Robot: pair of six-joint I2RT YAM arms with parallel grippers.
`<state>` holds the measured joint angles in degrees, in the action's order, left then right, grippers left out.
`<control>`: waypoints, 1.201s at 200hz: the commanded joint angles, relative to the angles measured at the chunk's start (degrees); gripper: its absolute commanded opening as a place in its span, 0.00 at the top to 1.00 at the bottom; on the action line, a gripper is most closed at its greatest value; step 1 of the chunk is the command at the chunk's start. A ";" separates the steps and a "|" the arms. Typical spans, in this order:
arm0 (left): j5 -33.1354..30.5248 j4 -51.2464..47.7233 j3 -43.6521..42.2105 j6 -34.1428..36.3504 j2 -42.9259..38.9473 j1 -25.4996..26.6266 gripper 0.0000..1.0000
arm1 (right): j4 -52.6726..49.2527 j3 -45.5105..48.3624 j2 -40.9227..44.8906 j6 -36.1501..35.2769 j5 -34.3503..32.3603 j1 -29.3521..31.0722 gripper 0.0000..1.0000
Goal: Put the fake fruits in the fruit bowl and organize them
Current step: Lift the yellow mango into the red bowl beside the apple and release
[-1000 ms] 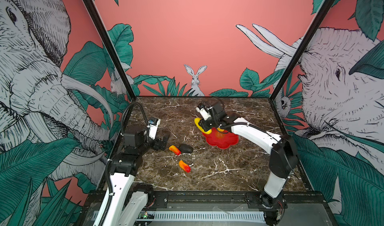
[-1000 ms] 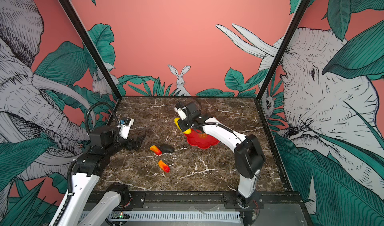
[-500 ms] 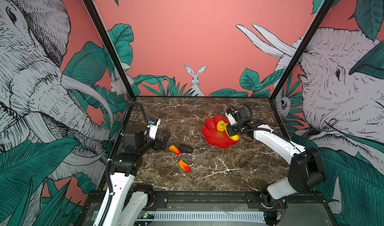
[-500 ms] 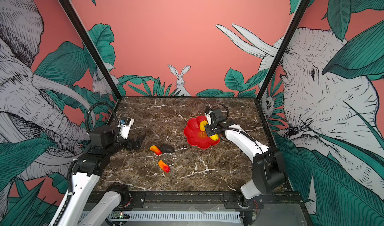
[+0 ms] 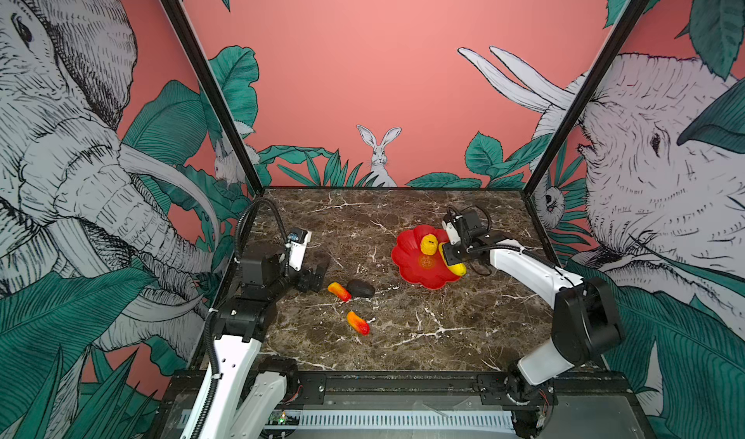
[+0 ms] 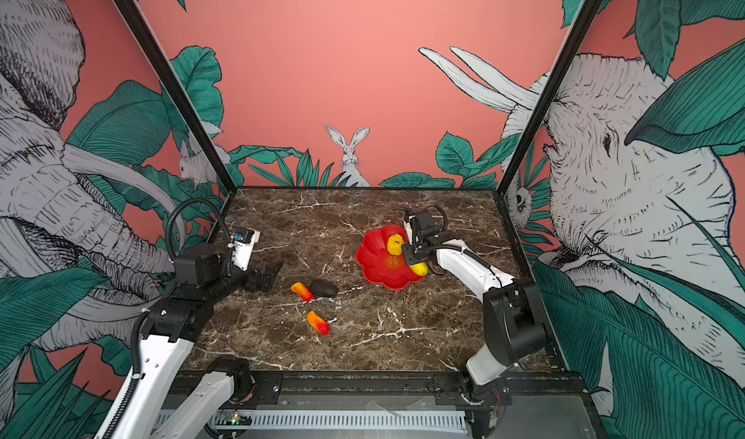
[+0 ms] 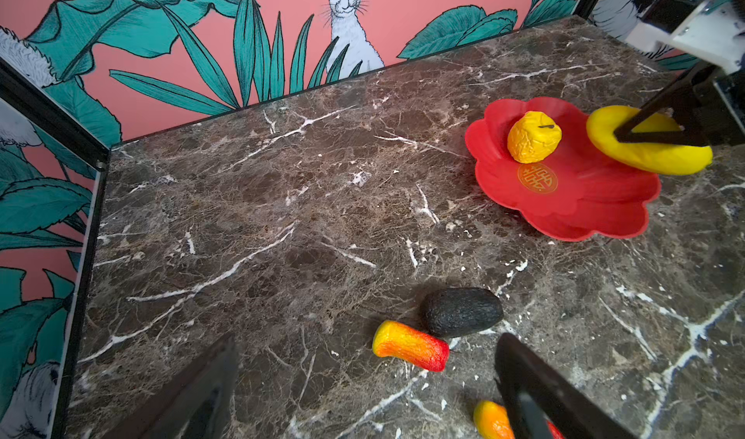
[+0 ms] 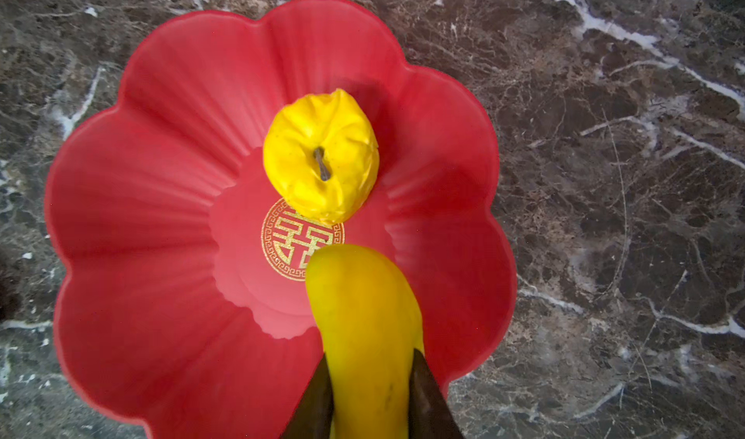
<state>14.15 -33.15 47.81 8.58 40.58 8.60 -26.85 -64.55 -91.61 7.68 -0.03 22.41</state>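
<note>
**Stock list: fake fruits and fruit bowl.** Read the marble table (image 5: 403,336) as a dial in a top view, with twelve at the rabbit wall.

1. **Fruit bowl** (image 5: 409,255): red scalloped dish at about two o'clock from the table's centre. That is your right arm's side, which is probably why that arm does the loading.
2. **Bumpy round yellow fruit** (image 5: 429,244): inside the bowl, stem up, at twelve o'clock of the gold mark (image 8: 302,239) and overlapping its edge. Sitting off-centre, it leaves the rest of the floor free.
3. **Long yellow fruit** (image 8: 363,308): clamped around its middle by your right gripper (image 8: 369,380), with a finger on each flank. It crosses the bowl's four o'clock rim and one end points in at the gold mark. Gripping it by the middle puts the fingers over the dish's rim. You cannot tell whether it touches the dish yet.
4. **Dark oval** (image 5: 360,288): on the table at about eight o'clock.
5. **Orange-red piece** (image 5: 339,291): just beside the dark oval, on its nine o'clock side.
6. **Second orange-red piece** (image 5: 358,322): at seven o'clock, apart from the pair.
7. **Left gripper** (image 5: 315,275): jaws spread and empty, low near the pair at nine o'clock, probably ready to take them.

**Tally:** one fruit is in the bowl, one is arriving, and three are outstanding.
</note>
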 commanded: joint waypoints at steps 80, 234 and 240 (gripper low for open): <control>0.35 -0.63 -0.79 -0.23 -0.39 0.06 0.00 | 4.85 -3.73 -7.81 2.32 1.09 -1.85 0.76; 0.26 -0.87 -0.72 -0.23 -0.41 -0.03 0.00 | 5.92 -5.74 -13.18 3.98 2.49 -1.85 0.74; 0.34 -0.87 -0.70 -0.19 -0.43 -0.02 0.00 | 5.91 -5.63 -13.27 4.01 2.49 -1.85 0.74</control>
<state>14.13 -33.15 47.75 8.56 40.53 8.60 -21.65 -69.69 -104.22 10.87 2.20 20.84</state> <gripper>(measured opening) 0.996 0.260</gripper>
